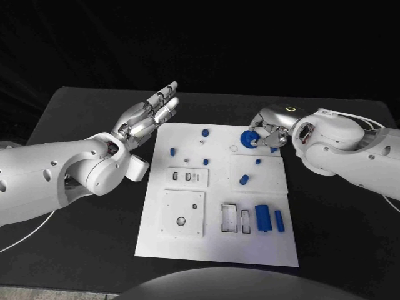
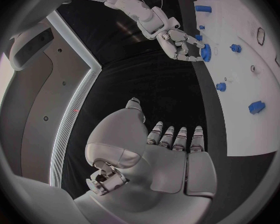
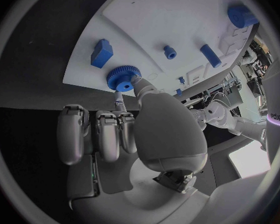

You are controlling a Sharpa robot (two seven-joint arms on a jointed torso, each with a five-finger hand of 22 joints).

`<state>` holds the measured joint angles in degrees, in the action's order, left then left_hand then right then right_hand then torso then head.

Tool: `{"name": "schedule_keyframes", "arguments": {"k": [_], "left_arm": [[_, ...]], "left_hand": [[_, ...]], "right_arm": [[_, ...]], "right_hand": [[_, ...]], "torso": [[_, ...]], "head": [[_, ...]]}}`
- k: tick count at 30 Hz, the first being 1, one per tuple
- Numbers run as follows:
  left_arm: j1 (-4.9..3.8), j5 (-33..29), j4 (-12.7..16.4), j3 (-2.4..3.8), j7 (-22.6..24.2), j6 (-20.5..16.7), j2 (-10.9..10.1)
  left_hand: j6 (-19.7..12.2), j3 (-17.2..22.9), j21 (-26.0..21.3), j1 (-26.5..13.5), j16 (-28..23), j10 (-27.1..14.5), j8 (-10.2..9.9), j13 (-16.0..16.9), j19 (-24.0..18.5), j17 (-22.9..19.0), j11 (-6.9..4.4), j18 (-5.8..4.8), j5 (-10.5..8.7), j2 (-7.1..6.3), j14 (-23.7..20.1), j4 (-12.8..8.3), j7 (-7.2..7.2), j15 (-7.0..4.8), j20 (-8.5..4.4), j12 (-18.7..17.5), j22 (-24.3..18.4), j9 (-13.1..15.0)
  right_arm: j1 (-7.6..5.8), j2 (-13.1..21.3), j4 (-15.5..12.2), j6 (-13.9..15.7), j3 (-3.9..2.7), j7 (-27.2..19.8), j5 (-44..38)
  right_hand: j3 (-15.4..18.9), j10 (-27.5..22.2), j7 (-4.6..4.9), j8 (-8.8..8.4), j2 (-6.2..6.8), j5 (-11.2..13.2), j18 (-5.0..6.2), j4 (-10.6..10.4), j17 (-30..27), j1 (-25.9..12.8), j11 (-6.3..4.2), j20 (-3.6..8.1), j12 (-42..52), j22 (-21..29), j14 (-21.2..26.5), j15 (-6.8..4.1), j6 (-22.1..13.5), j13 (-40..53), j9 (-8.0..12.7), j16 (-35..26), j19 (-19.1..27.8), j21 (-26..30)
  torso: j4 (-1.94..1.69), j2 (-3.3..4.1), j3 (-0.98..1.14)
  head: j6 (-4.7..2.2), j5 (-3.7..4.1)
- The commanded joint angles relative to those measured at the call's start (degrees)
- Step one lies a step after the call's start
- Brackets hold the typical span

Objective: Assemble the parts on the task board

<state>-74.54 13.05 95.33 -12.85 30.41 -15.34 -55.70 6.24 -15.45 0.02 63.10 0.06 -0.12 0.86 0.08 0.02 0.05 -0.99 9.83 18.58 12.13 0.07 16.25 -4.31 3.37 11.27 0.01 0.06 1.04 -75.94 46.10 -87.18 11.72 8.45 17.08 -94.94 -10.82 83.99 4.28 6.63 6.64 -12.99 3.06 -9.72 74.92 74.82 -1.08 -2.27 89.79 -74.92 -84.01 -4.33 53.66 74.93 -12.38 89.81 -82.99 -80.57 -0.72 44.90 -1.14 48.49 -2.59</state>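
Gear (image 1: pixel 250 139): a blue toothed wheel with a hole through its middle, at the far right part of the board (image 1: pixel 187 247), pinched by the right hand (image 1: pixel 270 130). In the right wrist view the gear (image 3: pixel 122 78) sits at the tips of the thumb and a finger, right over the board's (image 3: pixel 171 15) edge (whether it touches the white surface I cannot tell). The right hand's (image 3: pixel 140 134) other fingers (image 3: pixel 71 134) lie side by side, curled away from the gear.

Around it on the board stand more blue parts: a peg (image 1: pixel 204 132) at the far middle, a peg (image 1: pixel 173 151) near the left edge, a small one (image 1: pixel 205 162) in the middle, a piece (image 1: pixel 259 161) and another (image 1: pixel 244 180) on the right half. Nearer the robot lie a thick cylinder (image 1: pixel 263 218) and a thinner bar (image 1: pixel 279 220) side by side, just beside two narrow rectangular slots (image 1: pixel 235 219). A raised square plate (image 1: pixel 183 213) with an oval hole takes the near left part.

The left hand (image 1: pixel 150 115) holds nothing; its palm faces sideways, toward the right hand, and its fingers (image 1: pixel 167 100) are stretched out straight and close together, past the board's far left corner and apart from it. The left wrist view shows the same flat palm (image 2: pixel 159 169) over the black worktop (image 1: pixel 344 237), with the right hand (image 2: pixel 184 45) and gear (image 2: pixel 206 52) across from it.
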Motion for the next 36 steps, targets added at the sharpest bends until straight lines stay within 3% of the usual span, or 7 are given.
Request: {"name": "schedule_keyframes", "arguments": {"k": [1, 14, 19, 23, 26, 32, 36], "left_arm": [[0.01, 0.0, 0.0, 0.02, 0.6, 1.3, 0.0], [0.01, -0.5, 0.1, 0.02, 0.4, 1.7, 0.1], [0.01, -0.6, 0.1, 0.01, 0.3, 1.8, 0.1], [0.02, -0.7, 0.1, 0.01, 0.3, 1.9, 0.1], [0.02, -0.7, 0.0, 0.01, 0.3, 1.9, 0.1], [0.03, -0.8, 0.0, 0.01, 0.3, 2.1, 0.1], [0.03, -0.8, 0.1, 0.01, 0.2, 2.1, -0.1]], "left_hand": [[0.0, 0.4, 0.0, 0.5, -0.1, 0.1, 0.3, -0.1, 0.0, 0.0, 0.43, 0.43, 0.31, 0.16, -0.1, 0.0, 0.5, 0.47, 0.42, 0.0, -0.1, 0.1], [0.0, 0.5, 0.0, 0.6, -0.1, 0.1, 0.3, -0.1, 0.0, 0.0, 0.52, 0.46, 0.41, 0.22, -0.1, 0.0, 0.52, 0.55, 0.51, 0.0, -0.1, 0.1], [0.0, 0.5, 0.0, 0.6, -0.1, 0.1, 0.3, -0.1, 0.0, 0.0, 0.55, 0.47, 0.45, 0.24, -0.1, 0.0, 0.53, 0.58, 0.54, 0.0, -0.1, 0.1], [0.0, 0.5, 0.0, 0.6, -0.1, 0.1, 0.3, -0.1, 0.0, 0.0, 0.55, 0.47, 0.46, 0.24, -0.1, 0.0, 0.53, 0.58, 0.54, 0.0, -0.1, 0.1], [-0.1, 0.5, 0.0, 0.7, -0.1, 0.1, 0.3, -0.1, 0.0, 0.0, 0.58, 0.47, 0.49, 0.26, -0.1, 0.0, 0.55, 0.6, 0.57, 0.0, -0.1, 0.1], [0.0, 0.5, 0.0, 0.7, -0.1, 0.1, 0.3, -0.1, 0.0, 0.0, 0.62, 0.48, 0.53, 0.28, -0.1, -0.1, 0.56, 0.63, 0.6, 0.0, -0.1, 0.1], [0.0, 0.5, 0.0, 0.8, -0.1, 0.1, 0.3, -0.1, 0.0, 0.0, 0.64, 0.49, 0.56, 0.29, -0.1, -0.1, 0.57, 0.65, 0.62, 0.0, -0.1, 0.1]], "right_arm": [[0.15, -0.2, 0.2, -0.3, -0.01, 0.2, -0.7], [0.89, -1.0, 1.2, -0.7, -0.01, 0.0, -0.7], [1.05, -1.1, 1.3, -0.3, -0.01, -0.6, -0.7], [1.14, -1.0, 1.2, 1.4, -0.01, -1.6, -0.6], [1.16, -0.8, 1.0, 3.4, -0.01, -2.6, -0.6], [1.0, -0.4, -0.1, 6.9, -0.05, -3.6, -0.2], [0.11, 0.0, -1.4, 7.8, -0.13, -3.5, 0.4]], "right_hand": [[-0.1, 6.0, 0.06, 0.2, 0.01, -1.1, 0.09, 0.6, 15.1, 0.7, 0.28, 0.0, 0.2, -5.2, -6.0, 0.22, -0.1, 15.1, -0.2, 0.2, 0.5, 0.5], [-1.6, 6.0, 0.35, 0.45, -0.79, -4.8, 0.37, 2.3, 15.1, 2.2, 0.51, -0.21, 0.2, -4.6, -6.0, 0.42, -0.3, 15.1, -1.0, 0.2, 1.3, 1.5], [-2.4, 6.0, 0.31, 1.94, -1.04, -7.2, 0.4, 3.4, 15.1, 2.9, 0.42, -0.22, 0.2, -4.7, -6.0, 0.43, 2.1, 15.1, -2.0, 0.2, 1.4, 1.6], [-3.4, 6.0, -0.08, 4.55, -1.41, -10.6, 0.32, 5.1, 15.1, 3.9, 0.21, -0.02, 0.2, -5.1, -6.0, 0.19, 6.2, 15.1, -3.8, 0.2, 1.2, 1.4], [-3.7, 6.0, -0.23, 5.45, -1.48, -11.9, 0.2, 5.7, 15.1, 4.0, 0.45, -0.06, 0.2, -5.5, -6.0, 0.3, 7.3, 15.1, -4.7, 0.2, 0.9, 1.0], [-3.8, 6.0, -0.39, 6.59, -1.42, -13.4, 0.02, 6.2, 15.1, 3.7, 0.79, -0.27, 0.2, -6.1, -6.0, 0.56, 8.7, 15.1, -5.9, 0.2, 0.4, 0.5], [-3.9, 6.0, -0.25, 6.69, -1.33, -14.3, 0.01, 6.2, 15.1, 3.4, 0.9, -0.35, 0.2, -6.2, -6.0, 0.65, 8.7, 15.1, -6.2, 0.2, 0.3, 0.5]], "torso": [[0.0, 0.0, 0.02], [0.01, 0.02, 0.02], [0.01, 0.0, 0.01], [0.0, 0.0, 0.01], [0.01, 0.0, 0.0], [-0.03, -0.01, -0.02], [-0.06, -0.02, -0.04]], "head": [[0.02, -0.05], [0.11, -0.02], [0.2, -0.02], [0.21, -0.04], [0.18, -0.06], [0.18, -0.26], [0.25, -0.43]]}}
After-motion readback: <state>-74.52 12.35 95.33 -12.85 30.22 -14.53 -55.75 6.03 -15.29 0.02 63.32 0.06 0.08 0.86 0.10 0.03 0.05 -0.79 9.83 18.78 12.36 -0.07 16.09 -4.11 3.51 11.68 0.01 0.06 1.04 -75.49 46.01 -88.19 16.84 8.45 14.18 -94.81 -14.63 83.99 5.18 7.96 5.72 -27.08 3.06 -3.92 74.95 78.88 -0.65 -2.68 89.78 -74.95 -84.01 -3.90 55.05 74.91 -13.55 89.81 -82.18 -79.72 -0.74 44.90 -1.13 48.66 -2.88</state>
